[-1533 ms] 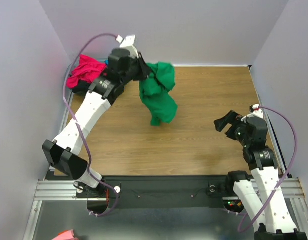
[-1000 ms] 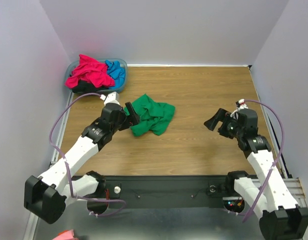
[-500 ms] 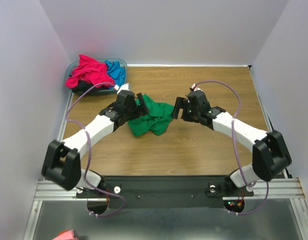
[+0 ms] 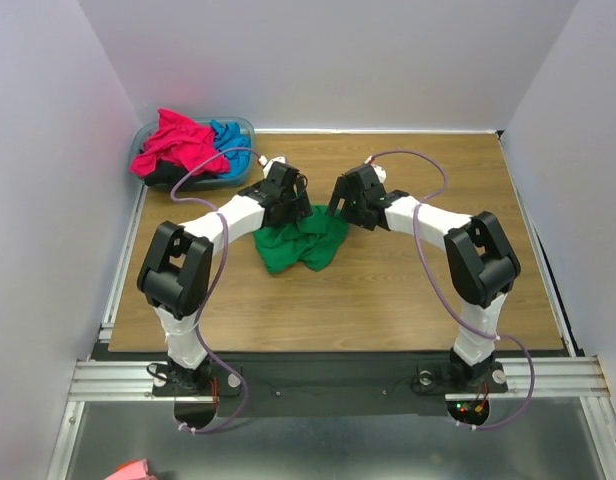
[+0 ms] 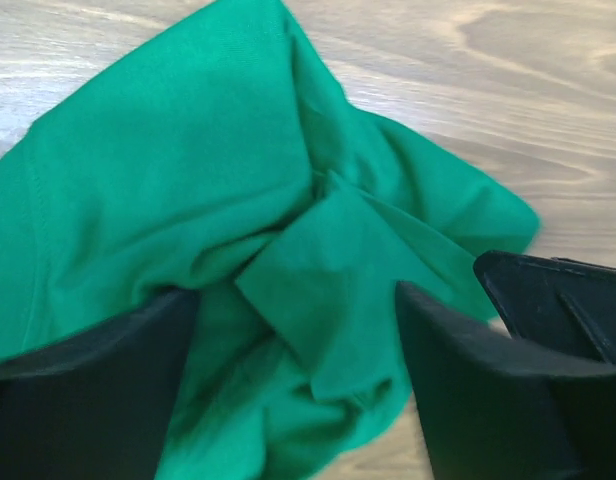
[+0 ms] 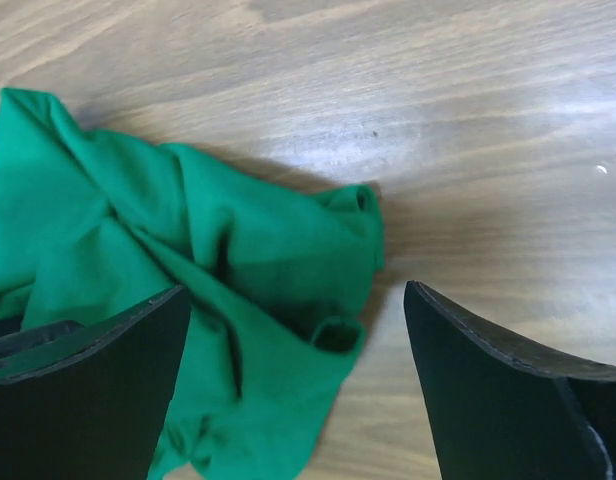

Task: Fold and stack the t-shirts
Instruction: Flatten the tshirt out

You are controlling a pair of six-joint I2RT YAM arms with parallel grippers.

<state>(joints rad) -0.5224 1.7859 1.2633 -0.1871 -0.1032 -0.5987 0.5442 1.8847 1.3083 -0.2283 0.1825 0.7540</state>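
A bright green t-shirt (image 4: 303,245) lies crumpled on the wooden table, left of centre. My left gripper (image 4: 292,210) is just above the middle of its far edge and my right gripper (image 4: 340,208) on its far right corner. In the left wrist view the left gripper (image 5: 298,390) stands open, with bunched folds of the green t-shirt (image 5: 188,180) between its black fingers (image 5: 88,400). In the right wrist view the right gripper (image 6: 298,390) is open astride a curled edge of the green t-shirt (image 6: 108,230). Neither gripper is pinching the cloth.
A translucent blue basin (image 4: 243,124) sits in the far left corner with a magenta t-shirt (image 4: 173,140), a blue one (image 4: 231,140) and a black one (image 4: 163,175) heaped in it. Bare wood (image 4: 418,270) stretches right and in front of the green shirt. Walls close three sides.
The left arm has come down and the right arm has swung in, bringing their grippers close to the green t-shirt's far edge. The left jaws have opened wide and the right ones have narrowed a little. The shirt has barely shifted.
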